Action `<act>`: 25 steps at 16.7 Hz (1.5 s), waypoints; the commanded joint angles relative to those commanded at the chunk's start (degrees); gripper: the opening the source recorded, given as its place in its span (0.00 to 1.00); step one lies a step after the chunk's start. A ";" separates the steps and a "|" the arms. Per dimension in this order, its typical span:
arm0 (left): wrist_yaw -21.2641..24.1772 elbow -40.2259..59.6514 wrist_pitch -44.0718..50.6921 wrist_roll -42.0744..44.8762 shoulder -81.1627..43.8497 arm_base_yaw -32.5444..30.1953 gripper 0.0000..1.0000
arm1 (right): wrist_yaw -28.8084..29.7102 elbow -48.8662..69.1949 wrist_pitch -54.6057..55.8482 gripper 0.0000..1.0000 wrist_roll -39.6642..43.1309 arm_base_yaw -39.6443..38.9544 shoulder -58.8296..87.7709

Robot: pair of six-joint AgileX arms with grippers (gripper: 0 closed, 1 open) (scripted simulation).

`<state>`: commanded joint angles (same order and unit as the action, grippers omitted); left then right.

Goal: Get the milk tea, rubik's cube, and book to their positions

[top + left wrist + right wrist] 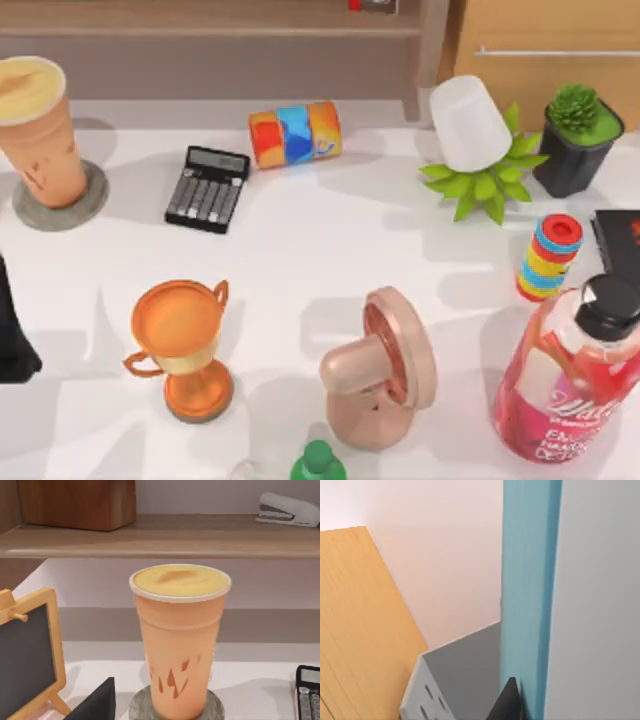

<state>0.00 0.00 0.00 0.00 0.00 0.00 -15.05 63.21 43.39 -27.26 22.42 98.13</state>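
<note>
Tall tapered orange-tan milk tea cup (40, 130) stands upright on a round grey stone coaster (88, 203) at the counter's (300, 240) far left. Teal-blue book (527, 595) stands upright against the right arm's jaws; jaw opening cannot be told for either arm.

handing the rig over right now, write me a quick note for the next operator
Left gripper: near the table's left edge, a dark finger tip seen in its wrist view, facing the milk tea and apart from it; open or shut cannot be told.
Right gripper: close against the book, whose teal cover stands upright in its wrist view; grip not clear.
Milk tea: upright on the round grey coaster at the table's back left, beside the calculator. Looks placed.
Left to do: confirm and finish the book placement, then locate and place the rubik's cube.
</note>
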 joint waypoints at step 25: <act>0.00 0.00 0.00 0.00 0.00 0.00 1.00 | 6.08 -48.04 3.68 0.00 -57.73 -9.85 -5.78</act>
<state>0.00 0.00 0.00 0.00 0.00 0.00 -8.96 15.17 47.06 -84.99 12.57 92.35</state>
